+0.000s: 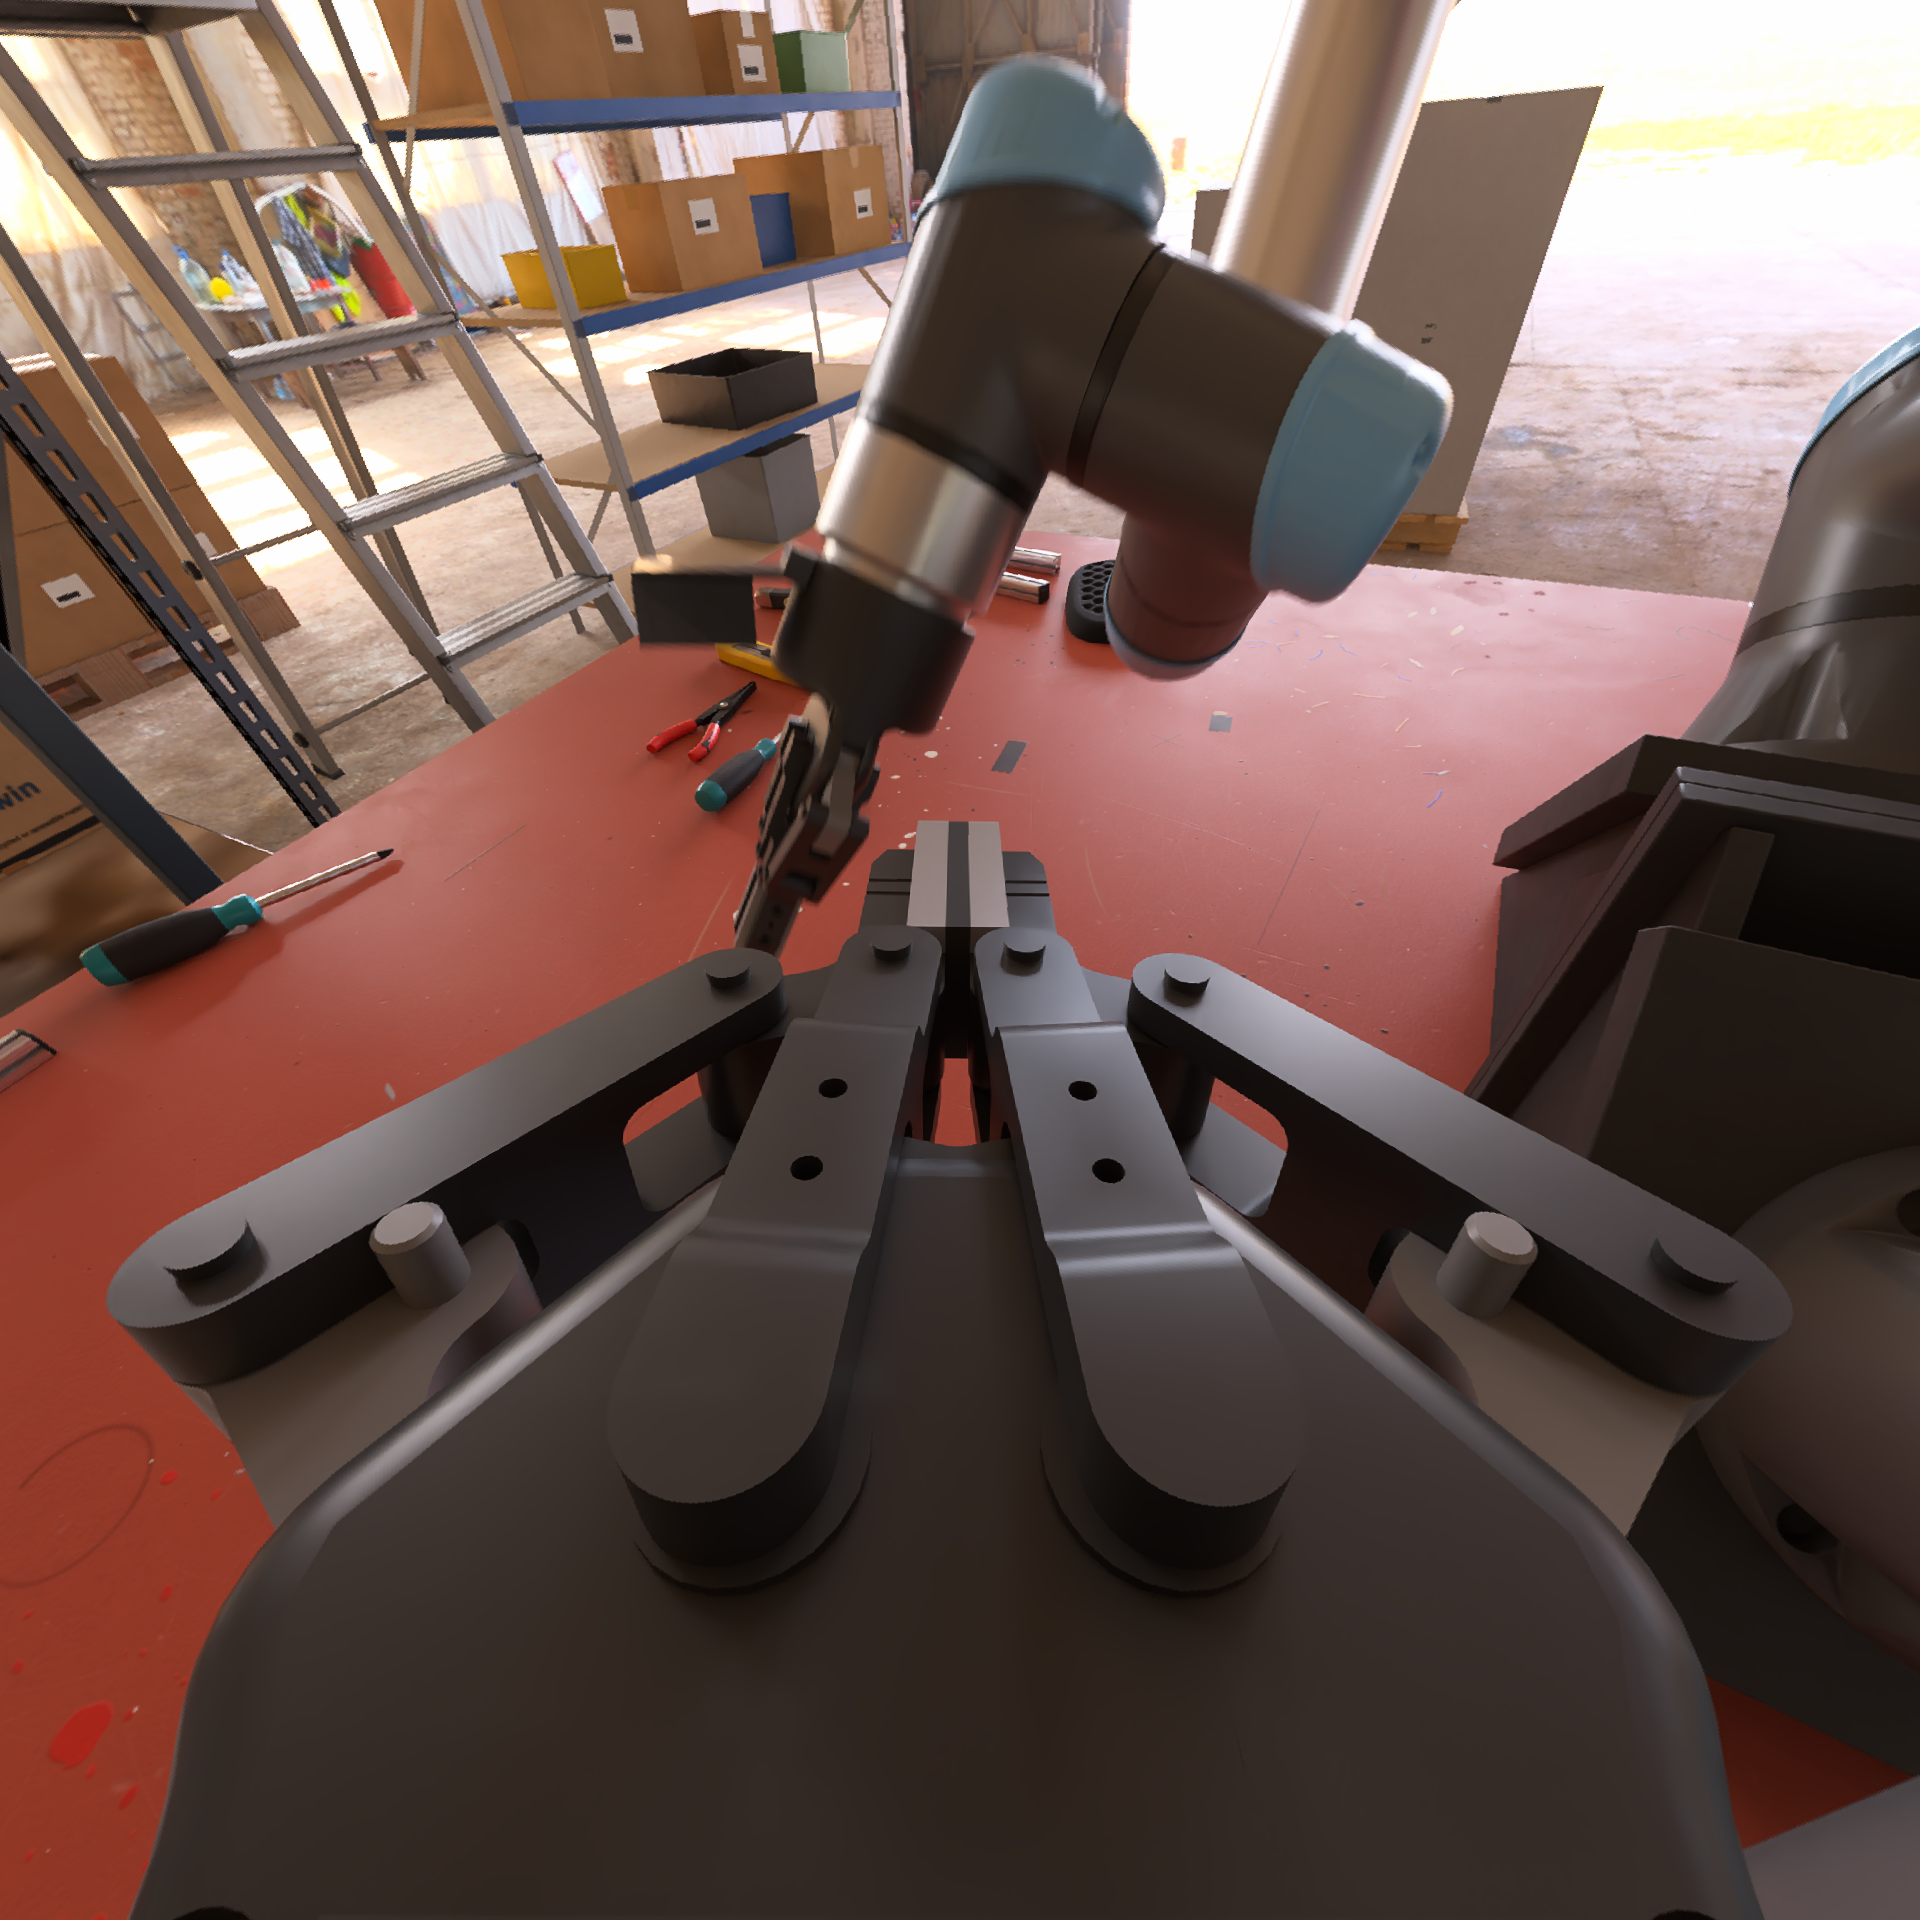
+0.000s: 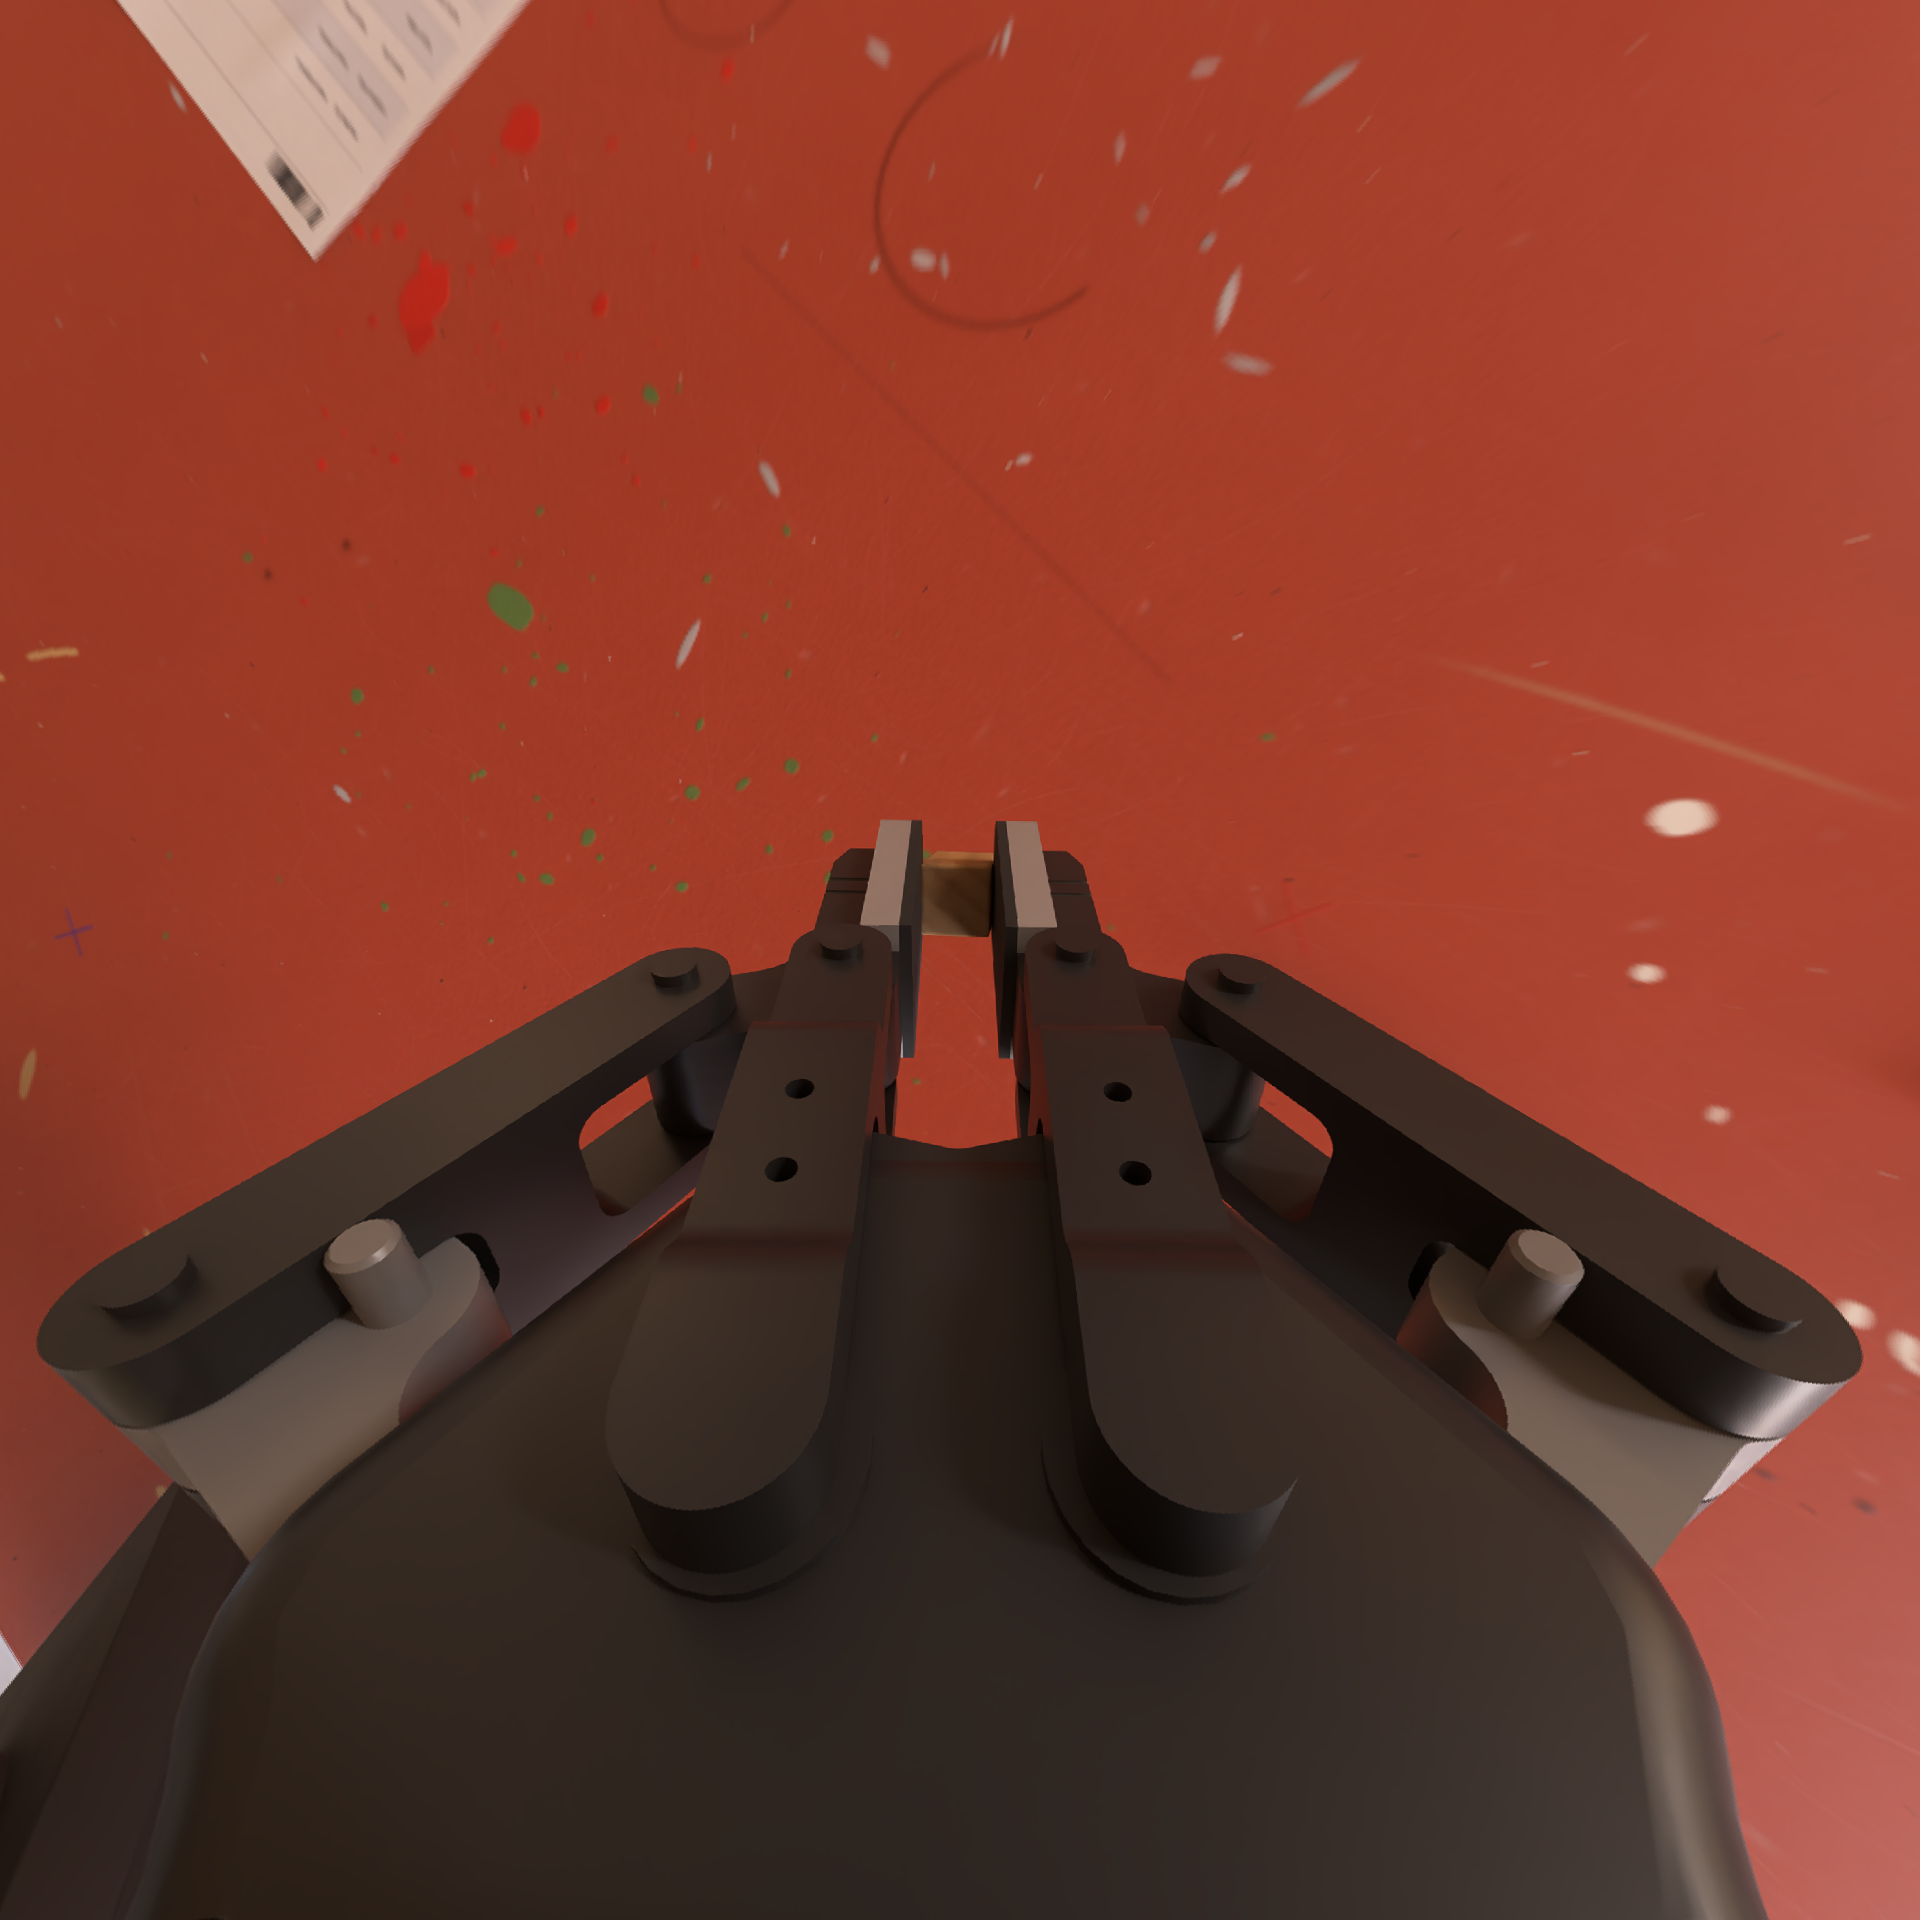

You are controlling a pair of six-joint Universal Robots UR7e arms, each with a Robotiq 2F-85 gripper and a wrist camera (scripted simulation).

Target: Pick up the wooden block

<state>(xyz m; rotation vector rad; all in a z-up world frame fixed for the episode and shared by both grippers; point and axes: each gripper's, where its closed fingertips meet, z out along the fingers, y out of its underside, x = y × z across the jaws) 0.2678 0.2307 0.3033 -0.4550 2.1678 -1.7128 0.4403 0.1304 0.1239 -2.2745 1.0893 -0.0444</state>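
Note:
In the right wrist view a small tan wooden block (image 2: 955, 894) sits between my right gripper's grey pads (image 2: 896, 878). My right gripper (image 2: 957, 883) is shut on it, above the paint-speckled red table (image 2: 1039, 520). In the left wrist view my left gripper (image 1: 957, 875) is shut and empty, with its pads pressed together over the red table (image 1: 1299, 831). The right arm reaches down just ahead and left of it, and its gripper (image 1: 795, 883) points at the table. The block is hidden in that view.
A teal-handled screwdriver (image 1: 208, 925) lies at the left, red pliers (image 1: 701, 727) and a second screwdriver (image 1: 738, 774) farther back, a black box (image 1: 694, 603) beyond. A ladder (image 1: 343, 416) and shelves (image 1: 707, 270) stand off the table. A dark mount (image 1: 1714, 987) fills the right. A white sheet (image 2: 322, 104) lies at the top left of the right wrist view.

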